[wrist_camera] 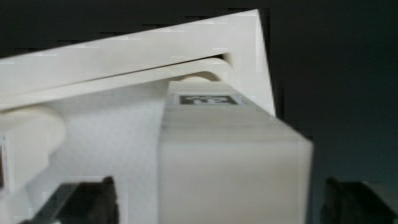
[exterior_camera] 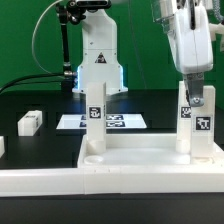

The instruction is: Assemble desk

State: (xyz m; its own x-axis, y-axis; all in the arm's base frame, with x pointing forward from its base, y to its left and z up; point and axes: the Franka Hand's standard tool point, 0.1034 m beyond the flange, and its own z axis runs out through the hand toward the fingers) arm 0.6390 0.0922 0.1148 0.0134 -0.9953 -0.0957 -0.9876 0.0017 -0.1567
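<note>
Up close, the leg (wrist_camera: 222, 150) is sitting in the panel (exterior_camera: 140, 152) corner, the gripper (exterior_camera: 194, 100) straddling it with jaws apart, probably wanting to close on it again.

- Glossy white moulded arm housing (exterior_camera: 186, 35), upper right of frame: rounded shells, grey seams.
- White base column (exterior_camera: 97, 55), centre background: dark triangular label, blue glow at foot.
- Matte black blocky fingers (wrist_camera: 84, 202).
</note>
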